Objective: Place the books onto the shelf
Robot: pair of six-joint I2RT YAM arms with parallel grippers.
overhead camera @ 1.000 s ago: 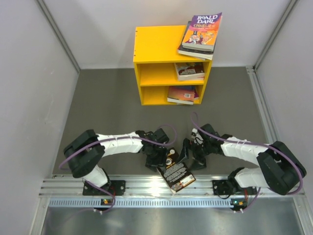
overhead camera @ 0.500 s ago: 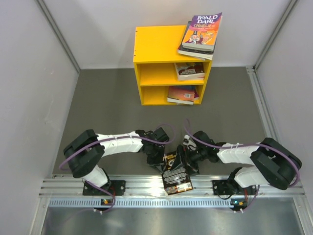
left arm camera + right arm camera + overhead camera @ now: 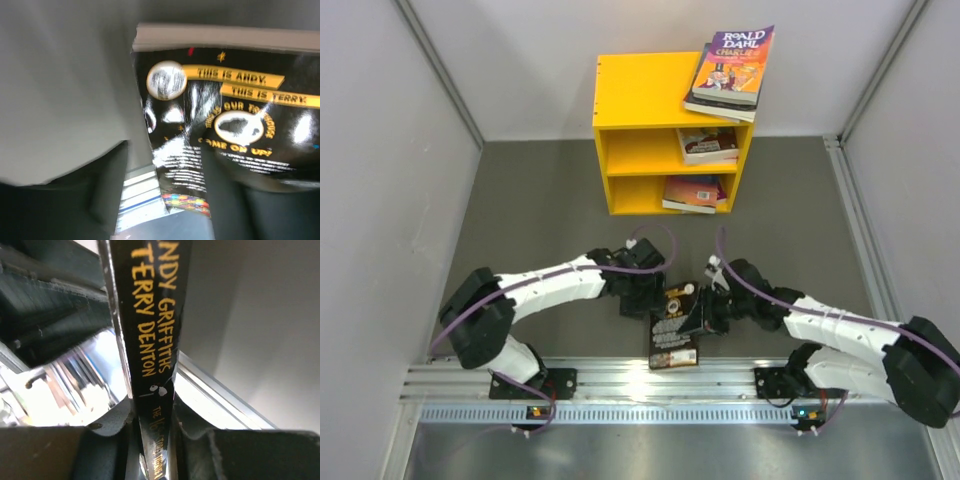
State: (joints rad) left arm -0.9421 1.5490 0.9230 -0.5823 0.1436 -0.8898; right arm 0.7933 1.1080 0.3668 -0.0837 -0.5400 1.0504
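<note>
The black book's spine reads "ANDY GRIFFITHS TERRY DENTON". Its back cover says "THIS IS ANDY", "THIS IS TERRY", "COME ON UP!". The purple-orange book atop the shelf reads "ROALD DAHL".

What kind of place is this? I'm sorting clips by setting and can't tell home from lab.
Most likely a lab test cell, not a home: plain grey wall panels enclose a bare table, with a metal rail carrying the arm bases and only a yellow shelf as furniture.
</note>
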